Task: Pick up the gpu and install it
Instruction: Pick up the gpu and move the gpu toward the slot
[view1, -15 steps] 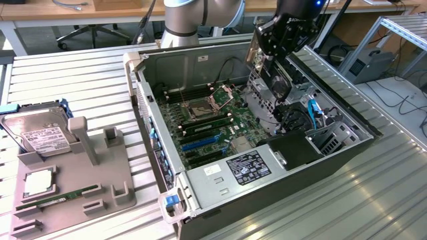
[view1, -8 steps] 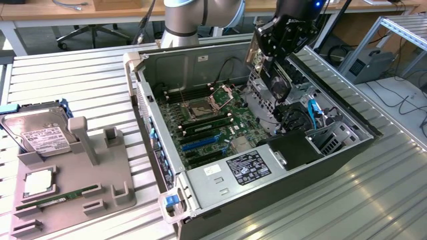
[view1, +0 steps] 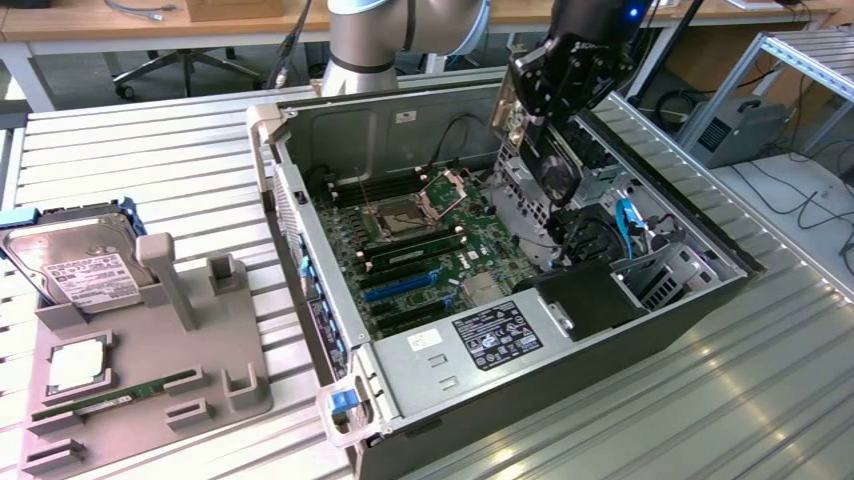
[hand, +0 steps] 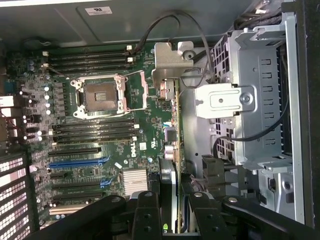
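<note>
Gpu (view1: 554, 170) hangs on edge, clamped between the fingers (hand: 145, 210) of the gripper (hand: 172, 205), over the open case (view1: 320, 300) beside its drive cage (hand: 250, 100). The exterior view takes in the slatted metal table (view1: 134, 150), desks (view1: 134, 20) and a chair (view1: 187, 65) behind, and a grey tray (view1: 147, 370) with a hard drive (view1: 80, 265) and a RAM stick (view1: 120, 398). The wrist view looks down on the motherboard (hand: 100, 130), its CPU socket (hand: 102, 95) and the gpu's silver bracket (hand: 167, 60).

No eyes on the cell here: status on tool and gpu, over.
Tool shut on gpu, card edge-on. Held above motherboard, not in a slot. Drive cage close beside it.
</note>
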